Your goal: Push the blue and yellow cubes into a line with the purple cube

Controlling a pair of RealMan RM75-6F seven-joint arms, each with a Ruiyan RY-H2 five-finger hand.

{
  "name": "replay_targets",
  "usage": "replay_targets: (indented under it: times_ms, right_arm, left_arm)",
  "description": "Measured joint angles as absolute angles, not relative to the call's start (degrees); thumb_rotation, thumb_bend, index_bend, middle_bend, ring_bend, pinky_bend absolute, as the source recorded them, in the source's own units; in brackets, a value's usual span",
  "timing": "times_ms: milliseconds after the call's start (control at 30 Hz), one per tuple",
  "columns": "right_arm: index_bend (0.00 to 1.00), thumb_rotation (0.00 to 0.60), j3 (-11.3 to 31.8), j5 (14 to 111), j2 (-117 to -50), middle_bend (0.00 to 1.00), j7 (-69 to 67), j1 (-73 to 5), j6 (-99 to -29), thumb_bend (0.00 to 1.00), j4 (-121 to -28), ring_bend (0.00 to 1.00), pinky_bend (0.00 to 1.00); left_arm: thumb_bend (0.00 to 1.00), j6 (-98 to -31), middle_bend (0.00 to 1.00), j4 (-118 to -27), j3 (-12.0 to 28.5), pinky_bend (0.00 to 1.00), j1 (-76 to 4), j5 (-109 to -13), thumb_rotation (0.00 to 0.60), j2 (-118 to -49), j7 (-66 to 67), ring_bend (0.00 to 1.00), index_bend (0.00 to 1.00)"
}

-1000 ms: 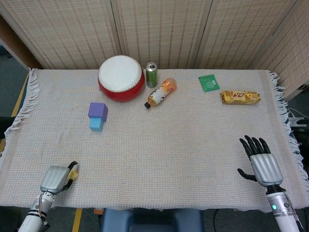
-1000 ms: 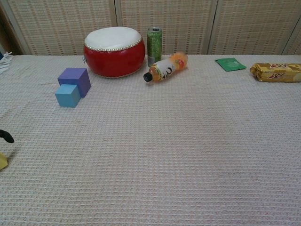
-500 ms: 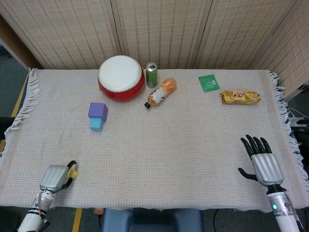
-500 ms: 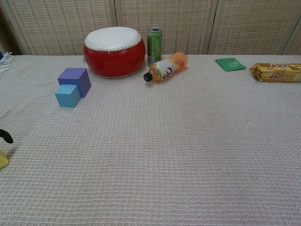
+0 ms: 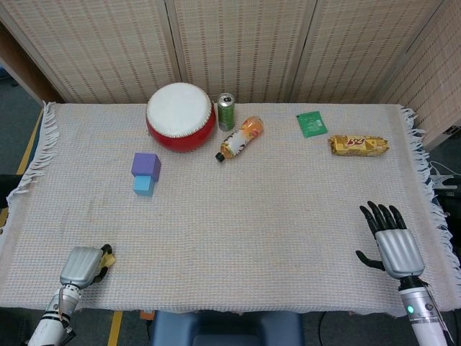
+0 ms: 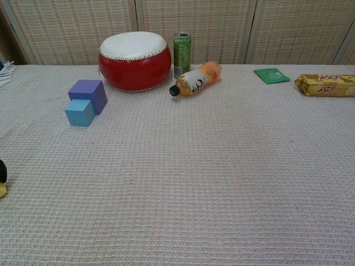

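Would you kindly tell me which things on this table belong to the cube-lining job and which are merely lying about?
Job: purple cube; blue cube touching it; yellow cube at the left hand.

Lying about: red drum, green can, orange bottle, green packet, yellow snack bar.

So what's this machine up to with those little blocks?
It is lining up cubes. The blue cube already sits against the purple cube near the red drum. The left hand, at the table's near edge, has its fingers around the yellow cube, far from the other two. The right hand rests open, holding nothing.
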State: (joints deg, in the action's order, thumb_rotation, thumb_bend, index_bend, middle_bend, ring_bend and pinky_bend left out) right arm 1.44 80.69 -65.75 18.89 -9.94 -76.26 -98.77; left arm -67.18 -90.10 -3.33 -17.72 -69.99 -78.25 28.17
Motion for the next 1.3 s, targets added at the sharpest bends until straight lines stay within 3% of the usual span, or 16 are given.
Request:
replay_targets:
  times_ms: [167, 767, 1300]
  right_arm:
    - [0.0, 0.459, 1.4, 80.7, -65.7, 0.0, 18.9, -9.9, -76.3, 0.0, -98.8, 0.0, 0.0]
    - [0.0, 0.459, 1.4, 81.4, -65.2, 0.0, 18.1, -9.5, -77.0, 0.0, -99.0, 0.0, 0.0]
    - [0.0, 0.459, 2.8, 79.6, -65.3, 0.0, 17.4, -9.8, -76.7, 0.0, -98.2, 0.0, 0.0]
  left_arm:
    - [0.38, -67.3, 1.0, -90.0, -3.3, 1.0, -17.6, -70.0, 0.6, -78.3, 28.4, 1.0, 0.51]
    - [0.38, -67.9, 1.0, -90.1, -1.4, 1.0, -19.8, -71.5, 0.6, -79.8, 36.3, 1.0, 0.51]
    - [0.38, -60.0, 1.0, -87.5, 6.4, 1.0, -32.0, -64.1, 0.6, -83.9, 51.4, 1.0, 0.51]
